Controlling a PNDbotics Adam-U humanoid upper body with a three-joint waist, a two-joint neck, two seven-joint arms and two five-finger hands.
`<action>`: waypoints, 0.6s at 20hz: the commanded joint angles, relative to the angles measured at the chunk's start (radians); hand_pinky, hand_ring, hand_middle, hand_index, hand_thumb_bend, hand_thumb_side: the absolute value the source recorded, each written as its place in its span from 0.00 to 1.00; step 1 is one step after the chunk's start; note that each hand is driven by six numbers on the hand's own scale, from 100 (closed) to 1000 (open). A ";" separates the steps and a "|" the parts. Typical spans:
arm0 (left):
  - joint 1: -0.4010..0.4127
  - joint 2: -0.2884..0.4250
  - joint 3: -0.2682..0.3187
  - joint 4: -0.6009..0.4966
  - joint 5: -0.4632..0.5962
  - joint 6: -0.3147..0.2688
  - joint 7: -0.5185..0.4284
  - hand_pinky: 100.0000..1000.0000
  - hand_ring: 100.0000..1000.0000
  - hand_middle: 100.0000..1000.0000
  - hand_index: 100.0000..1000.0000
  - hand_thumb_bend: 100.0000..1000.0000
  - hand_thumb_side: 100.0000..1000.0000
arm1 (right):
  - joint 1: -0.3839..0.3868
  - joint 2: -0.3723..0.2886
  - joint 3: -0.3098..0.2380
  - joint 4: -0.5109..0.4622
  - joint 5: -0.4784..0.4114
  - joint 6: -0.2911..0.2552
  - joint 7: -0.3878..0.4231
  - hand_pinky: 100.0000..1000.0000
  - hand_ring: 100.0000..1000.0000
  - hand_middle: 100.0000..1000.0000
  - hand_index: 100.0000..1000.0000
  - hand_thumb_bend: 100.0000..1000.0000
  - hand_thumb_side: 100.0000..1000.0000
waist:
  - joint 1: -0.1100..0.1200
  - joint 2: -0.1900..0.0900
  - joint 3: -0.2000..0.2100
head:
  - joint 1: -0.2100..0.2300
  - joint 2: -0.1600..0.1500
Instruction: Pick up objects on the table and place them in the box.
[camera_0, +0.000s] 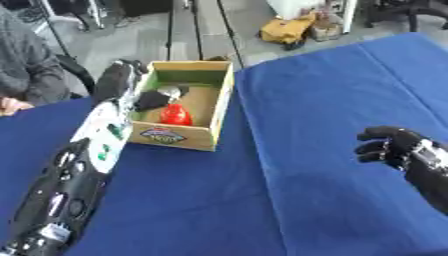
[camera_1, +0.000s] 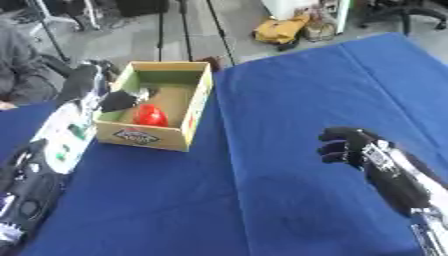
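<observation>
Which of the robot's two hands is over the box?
The left hand reaches into the cardboard box, above the red object. The right hand hovers over bare blue table, away from it.

We seem to be in a lab or workshop. The table (camera_0: 332, 100) wears a plain blue cloth and stands on a grey carpet-tiled floor (camera_0: 140, 35). Beyond its far edge we see dark equipment stands (camera_0: 74, 12), a yellow piece of gear (camera_0: 287, 30) lying on the floor, and a black chair base (camera_1: 411, 12).
</observation>
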 joint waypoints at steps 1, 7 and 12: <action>0.068 0.068 -0.012 -0.219 0.165 -0.038 0.063 0.50 0.47 0.50 0.67 0.66 0.71 | -0.004 -0.004 -0.015 -0.011 -0.011 -0.001 -0.009 0.72 0.72 0.73 0.82 0.08 0.77 | -0.015 -0.019 0.021 | -0.026 0.010; 0.334 0.073 -0.016 -0.518 0.528 -0.156 0.194 0.46 0.45 0.48 0.65 0.56 0.73 | 0.001 -0.004 -0.023 -0.016 -0.015 -0.004 -0.016 0.72 0.72 0.73 0.82 0.08 0.76 | -0.025 -0.018 0.098 | -0.043 0.039; 0.481 0.007 -0.008 -0.549 0.676 -0.273 0.337 0.45 0.44 0.47 0.64 0.54 0.74 | -0.009 -0.005 -0.022 -0.023 -0.025 -0.005 -0.015 0.72 0.72 0.73 0.82 0.08 0.75 | -0.032 -0.011 0.131 | -0.045 0.058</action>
